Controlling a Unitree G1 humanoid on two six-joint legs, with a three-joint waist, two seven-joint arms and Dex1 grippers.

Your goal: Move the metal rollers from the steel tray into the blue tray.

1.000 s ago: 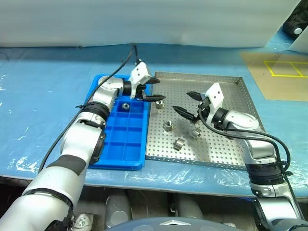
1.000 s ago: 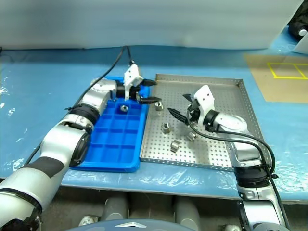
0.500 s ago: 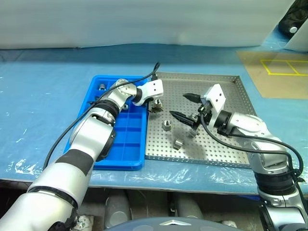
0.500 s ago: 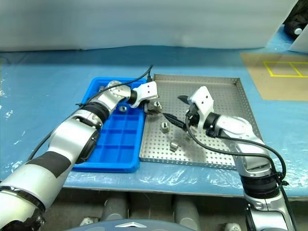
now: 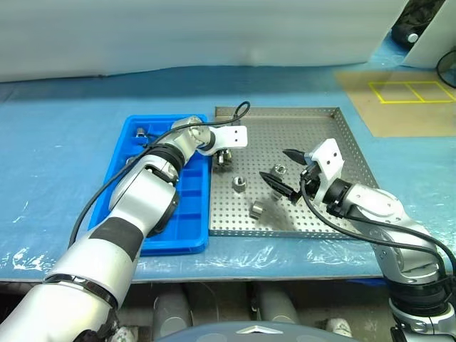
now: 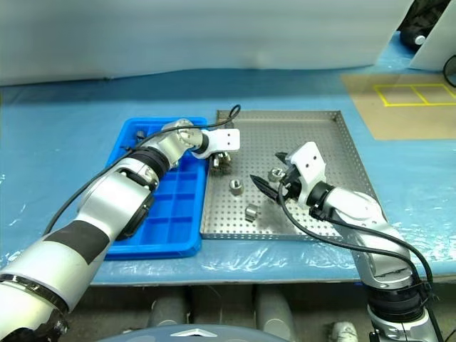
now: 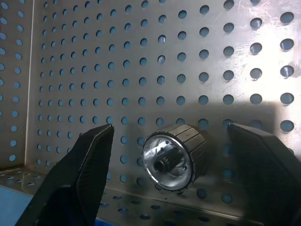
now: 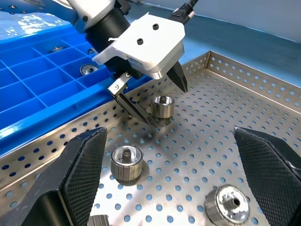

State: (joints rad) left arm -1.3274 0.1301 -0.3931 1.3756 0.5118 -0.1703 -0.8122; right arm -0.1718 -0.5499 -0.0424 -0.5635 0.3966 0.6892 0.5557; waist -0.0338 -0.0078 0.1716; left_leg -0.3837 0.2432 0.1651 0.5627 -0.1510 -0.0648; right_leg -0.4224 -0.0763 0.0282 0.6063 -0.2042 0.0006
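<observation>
The left pincer (image 8: 155,106), spread wide, straddles one metal roller (image 7: 172,157) lying between its fingers near the steel tray's (image 5: 335,117) blue-tray-side rim, nearer than the spread right pincer (image 5: 285,171).

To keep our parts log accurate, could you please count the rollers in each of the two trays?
Rollers in the steel tray: 5
Rollers in the blue tray: 3
Total: 8
</observation>
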